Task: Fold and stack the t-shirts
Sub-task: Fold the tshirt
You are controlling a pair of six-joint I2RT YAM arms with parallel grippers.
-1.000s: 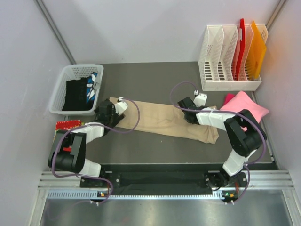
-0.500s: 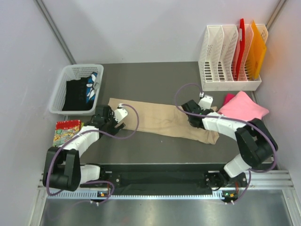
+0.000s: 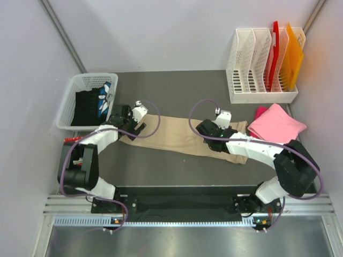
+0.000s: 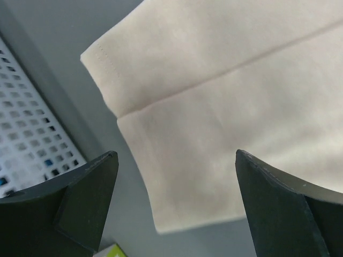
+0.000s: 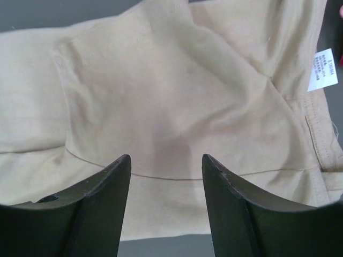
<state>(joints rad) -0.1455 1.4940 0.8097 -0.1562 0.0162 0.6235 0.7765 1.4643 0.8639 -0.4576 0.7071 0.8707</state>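
Low in the top view, the left pincer [image 3: 130, 123] is held over the left end of the tan t-shirt [image 3: 177, 135]. Its jaws are spread wide and nothing is gripped. In its wrist view the hemmed end of the cloth is seen between the fingers, so a grasp of that end is judged to be lined up.

The right pincer [image 3: 210, 134] is poised over the right-hand part of the same shirt, jaws partly apart, with no cloth pinched. A white label [image 5: 323, 69] is seen at the right of its view.

The tan t-shirt is laid as a long narrow strip across the middle of the table [image 3: 177, 88], which suggests a crosswise fold is the step in hand.

The pink t-shirt [image 3: 276, 123] is left at the right, just beside the strip's end, probably awaiting stacking.

Farther back, a white basket [image 3: 67, 104] at upper left and a white rack [image 3: 252, 97] at upper right are set apart from the work.
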